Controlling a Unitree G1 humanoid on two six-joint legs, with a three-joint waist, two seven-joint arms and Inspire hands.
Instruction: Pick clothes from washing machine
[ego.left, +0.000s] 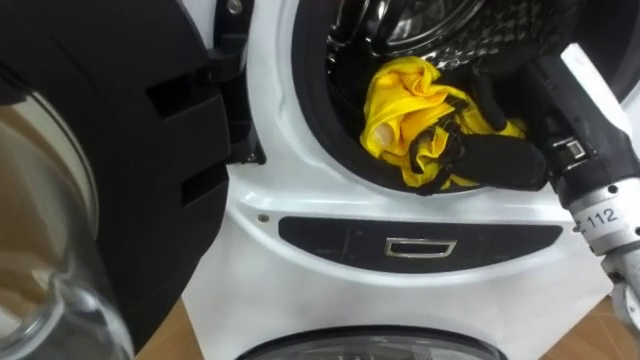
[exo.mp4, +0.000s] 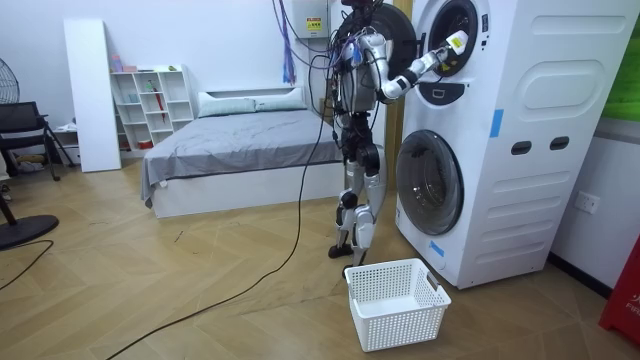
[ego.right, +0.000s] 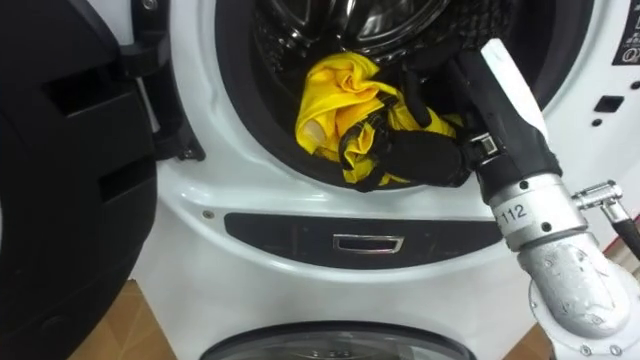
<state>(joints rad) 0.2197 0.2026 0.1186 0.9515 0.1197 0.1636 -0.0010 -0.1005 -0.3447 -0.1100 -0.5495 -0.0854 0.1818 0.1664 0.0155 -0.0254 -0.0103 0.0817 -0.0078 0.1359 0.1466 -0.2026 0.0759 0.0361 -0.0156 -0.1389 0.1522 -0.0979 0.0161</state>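
A crumpled yellow cloth (ego.left: 405, 105) (ego.right: 335, 100) lies at the front of the upper washing machine's drum (ego.left: 420, 30), just inside the opening. My right hand (ego.left: 470, 150) (ego.right: 410, 150) reaches into the opening from the right, its dark fingers curled round the lower edge of the cloth. In the room view I stand close before the stacked machines (exo.mp4: 500, 140) with my right arm raised to the upper drum (exo.mp4: 452, 40).
The upper machine's open door (ego.left: 90, 190) swings out at my left, dark with a glass bowl. Below the drum is a dark panel with a small handle (ego.left: 420, 247). A white laundry basket (exo.mp4: 395, 300) stands on the wooden floor by my feet.
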